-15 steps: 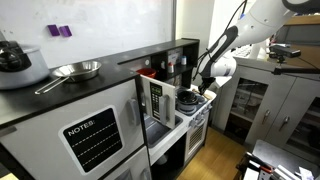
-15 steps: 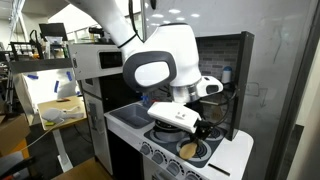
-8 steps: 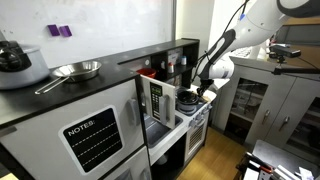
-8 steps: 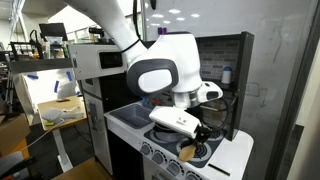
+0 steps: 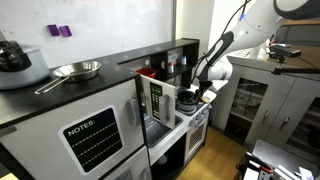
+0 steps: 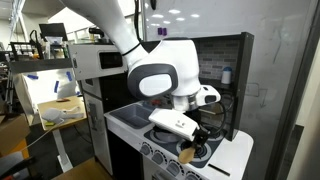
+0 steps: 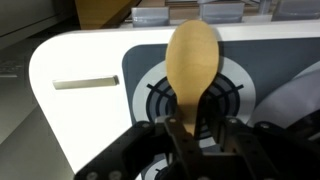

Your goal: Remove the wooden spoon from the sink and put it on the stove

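In the wrist view my gripper [image 7: 198, 128] is opening around the handle of the wooden spoon [image 7: 192, 62]. The tan bowl of the spoon points away from me and hangs just above the round grey burner of the white stove [image 7: 85, 60]. In both exterior views the gripper [image 5: 207, 93] [image 6: 198, 135] is low over the toy kitchen's cooktop [image 6: 225, 160]. The spoon shows as a tan patch under the gripper in an exterior view [image 6: 188, 149]. The sink is visible beside the cooktop.
A white microwave with a dark window [image 5: 158, 102] stands next to the stove. A steel pan [image 5: 76, 70] and a pot [image 5: 14, 58] sit on the dark counter [image 5: 60, 92]. A dark back panel [image 6: 215, 75] rises behind the cooktop.
The arm has shifted slightly toward the cooktop and lowered a little, now letting go of the spoon.
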